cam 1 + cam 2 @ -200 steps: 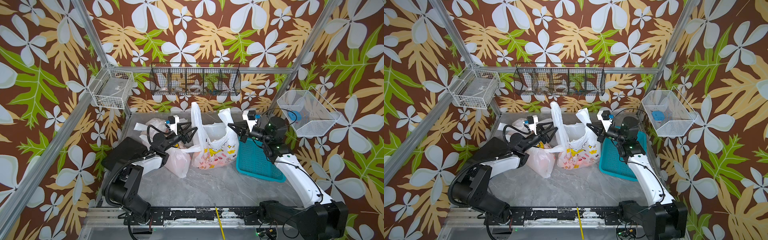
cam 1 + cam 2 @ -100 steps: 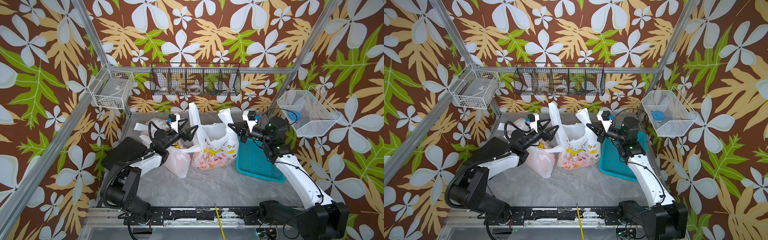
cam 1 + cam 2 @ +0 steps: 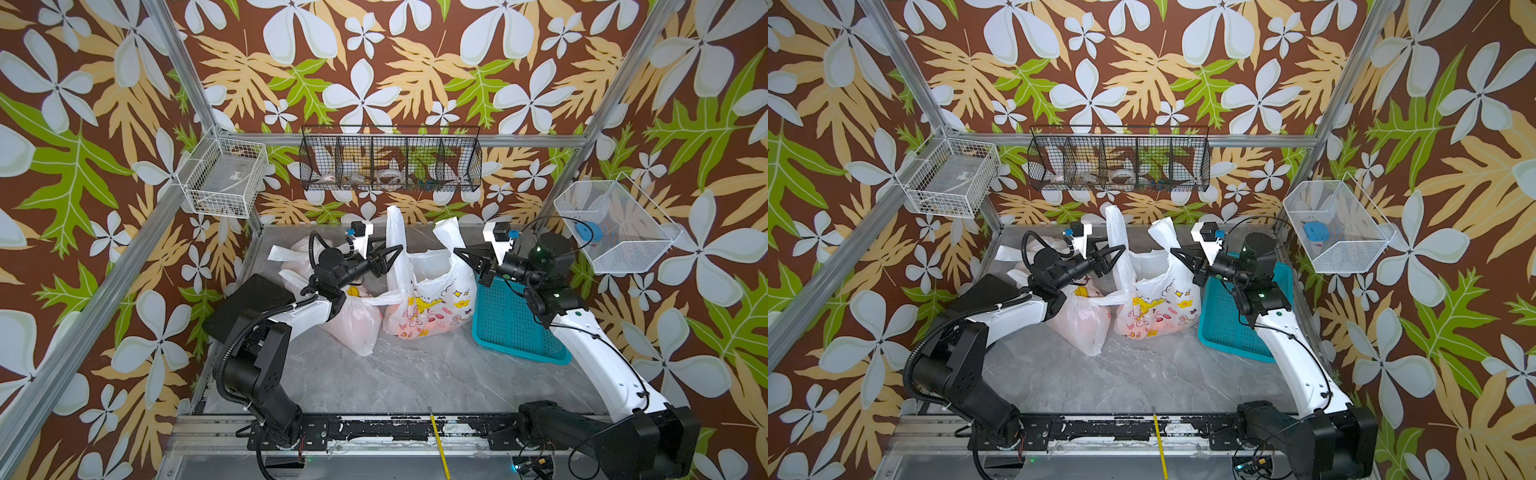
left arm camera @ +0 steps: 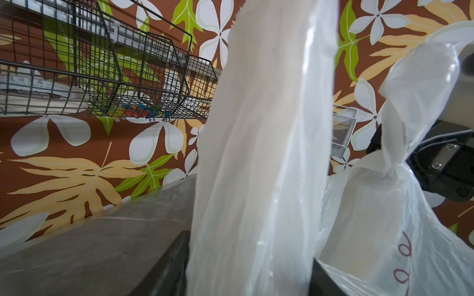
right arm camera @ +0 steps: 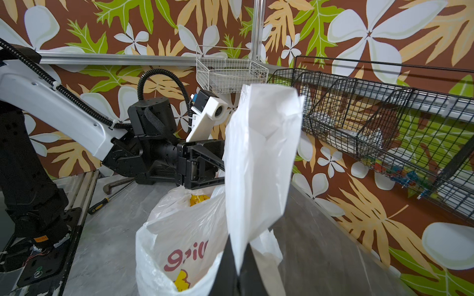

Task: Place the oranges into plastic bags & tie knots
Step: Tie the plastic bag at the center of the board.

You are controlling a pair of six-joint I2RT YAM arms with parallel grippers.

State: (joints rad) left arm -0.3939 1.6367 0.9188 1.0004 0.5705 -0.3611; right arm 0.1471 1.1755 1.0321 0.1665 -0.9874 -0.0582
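Observation:
A plastic bag point(image 3: 428, 307) with cartoon prints stands mid-table, both handles raised. My left gripper point(image 3: 395, 257) point(image 4: 248, 246) is open, its jaws either side of the left handle point(image 4: 269, 128). My right gripper point(image 3: 457, 251) point(image 5: 239, 243) is shut on the right handle point(image 5: 261, 153) and holds it up. A second bag point(image 3: 353, 324) leans against the first under my left arm. A third point(image 3: 299, 253) lies behind it with flat white strip ends point(image 3: 279, 252) sticking out. The oranges show only as a dim orange tint through the plastic. No knot is plainly visible.
A teal perforated basket point(image 3: 511, 328) lies right of the printed bag, under my right arm. On the walls hang a black wire rack point(image 3: 390, 164), a white wire basket point(image 3: 224, 183) and a mesh bin point(image 3: 615, 224). A yellow stick point(image 3: 438, 444) crosses the front rail.
My left gripper has moved right, up to the bag's left handle, and its jaws have narrowed around it. The right gripper has kept its hold and not moved.

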